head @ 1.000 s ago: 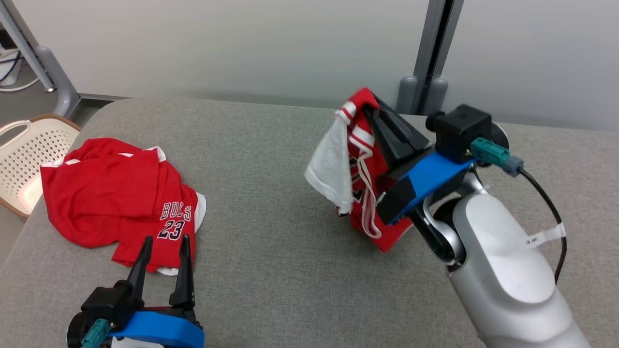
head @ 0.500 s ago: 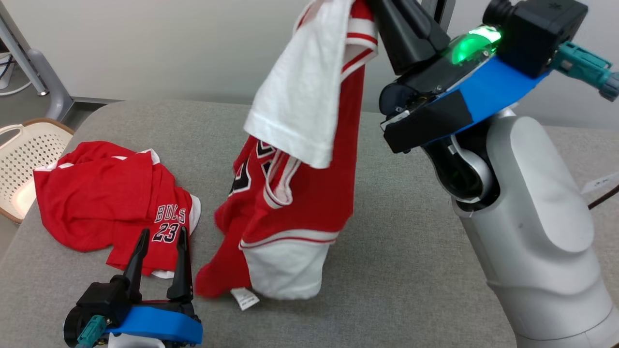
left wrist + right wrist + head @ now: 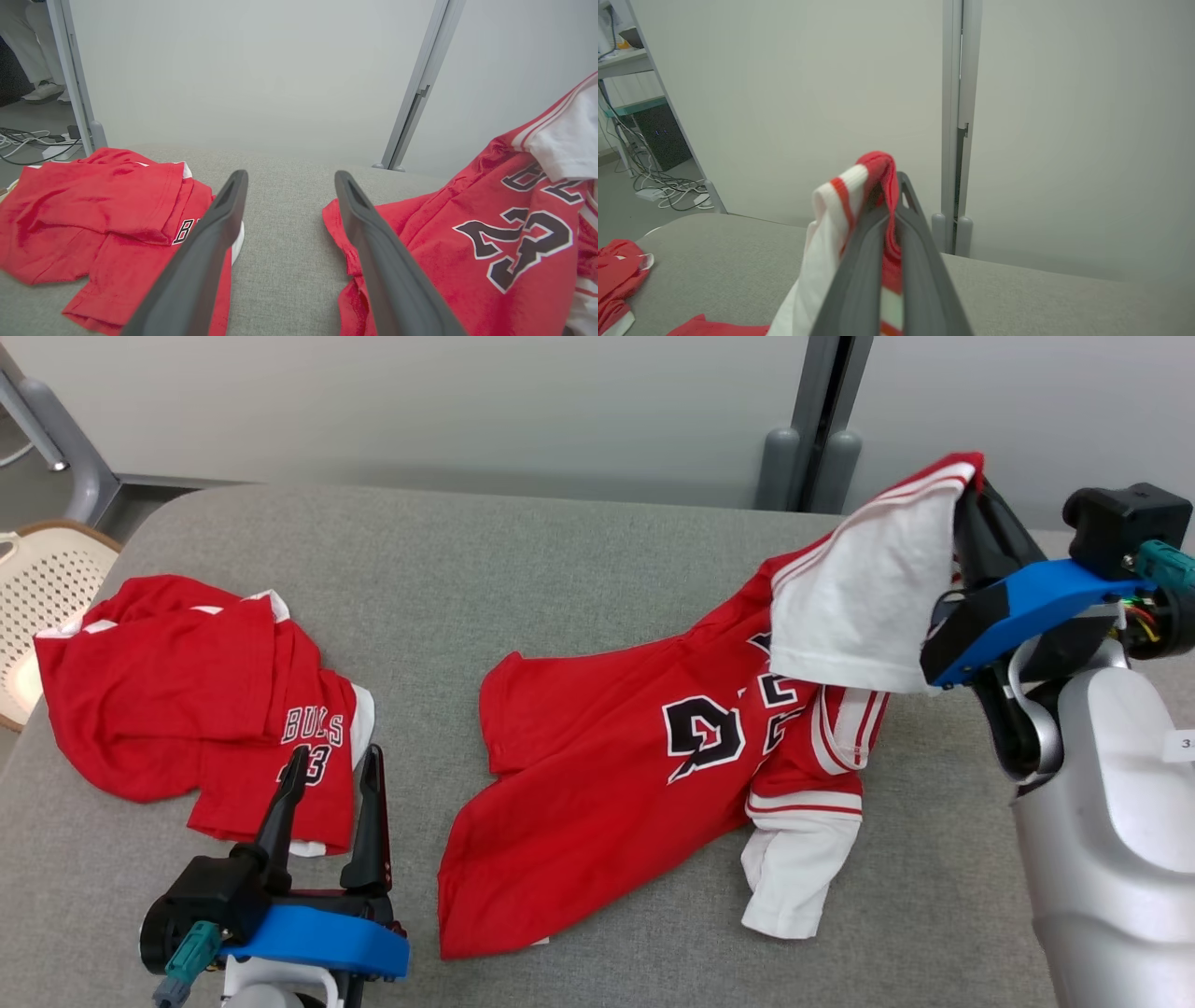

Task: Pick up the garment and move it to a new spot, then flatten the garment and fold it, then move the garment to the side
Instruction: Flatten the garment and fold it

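Swings jersey (image 3: 607, 784) down from mid-air, laying it mostly flat on table (image 3: 523, 579), below and left of right gripper (image 3: 971, 499), pressed together on its striped sleeve edge. Keeps left gripper (image 3: 336, 754) spread, empty, near hem. Looks relocated; flattening next.

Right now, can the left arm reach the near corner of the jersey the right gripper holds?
Probably yes: the left gripper is open, and only bare table lies between it and the near corner of the jersey.

surface: grey table (image 3: 560, 569) | on it: spread jersey (image 3: 597, 784), crumpled jersey (image 3: 168, 700)
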